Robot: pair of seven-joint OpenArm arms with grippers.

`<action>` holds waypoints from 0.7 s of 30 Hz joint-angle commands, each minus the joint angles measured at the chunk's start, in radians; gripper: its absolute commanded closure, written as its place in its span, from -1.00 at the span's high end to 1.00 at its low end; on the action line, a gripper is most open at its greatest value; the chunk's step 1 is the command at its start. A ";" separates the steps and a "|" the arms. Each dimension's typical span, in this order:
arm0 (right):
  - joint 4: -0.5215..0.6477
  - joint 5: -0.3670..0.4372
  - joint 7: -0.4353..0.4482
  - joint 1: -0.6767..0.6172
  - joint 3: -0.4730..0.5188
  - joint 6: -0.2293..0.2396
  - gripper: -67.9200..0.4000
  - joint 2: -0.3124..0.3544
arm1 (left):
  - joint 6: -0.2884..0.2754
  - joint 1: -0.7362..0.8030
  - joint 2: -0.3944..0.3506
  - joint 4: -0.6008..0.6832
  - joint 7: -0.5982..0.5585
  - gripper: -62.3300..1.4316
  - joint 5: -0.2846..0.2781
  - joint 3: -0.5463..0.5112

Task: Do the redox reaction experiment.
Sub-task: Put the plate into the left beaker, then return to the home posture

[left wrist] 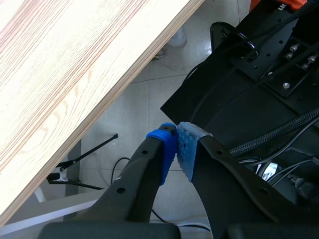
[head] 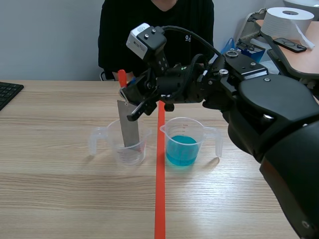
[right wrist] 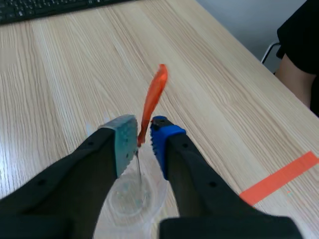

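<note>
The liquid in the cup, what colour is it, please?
The liquid is blue, clearest in the scene view.

A dull grey metal strip (head: pixel 128 124), matt on its face and capped by a smooth orange-red top (right wrist: pixel 153 97) that looks like plastic, meets a clear, glossy plastic beaker (head: pixel 137 155). A second clear plastic beaker (head: pixel 188 130) carries shiny blue liquid (head: pixel 181 150). The tabletop (head: pixel 60 199) shows pale wood grain with a matt finish, crossed by flat orange-red tape (head: pixel 160 199). The right arm (head: pixel 279 124) wears smooth, glossy black shells. The pads (right wrist: pixel 124 142) of its jaws are soft and dotted, one grey-green, one blue. Behind, a person's top (head: pixel 124 35) is matt black cloth.
</note>
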 commanded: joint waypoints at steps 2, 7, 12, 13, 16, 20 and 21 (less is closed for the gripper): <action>0.010 0.010 -0.007 0.028 -0.003 0.012 -0.39 -0.003 | -0.001 0.015 -0.001 0.008 -0.013 -0.83 -0.007 -0.003; 0.010 0.010 -0.034 0.030 -0.057 0.012 0.35 -0.003 | -0.001 0.015 -0.001 0.008 -0.013 -0.83 -0.007 -0.003; 0.010 0.011 -0.037 0.030 -0.138 0.012 0.67 -0.003 | -0.001 0.015 -0.001 0.008 -0.013 -0.83 -0.007 -0.003; 0.010 0.011 -0.037 0.030 -0.154 0.012 0.70 -0.003 | -0.001 0.015 -0.001 0.008 -0.013 -0.83 -0.007 -0.003; 0.010 0.011 -0.035 0.031 -0.196 0.012 0.84 -0.003 | -0.001 0.015 -0.001 0.008 -0.013 -0.83 -0.007 -0.003; 0.010 0.012 -0.008 0.029 -0.235 0.012 1.00 -0.003 | -0.001 0.015 -0.001 0.008 -0.013 -0.83 -0.007 -0.003; 0.010 0.013 0.007 0.028 -0.240 0.012 1.00 -0.003 | -0.001 0.015 -0.001 0.008 -0.013 -0.83 -0.007 -0.003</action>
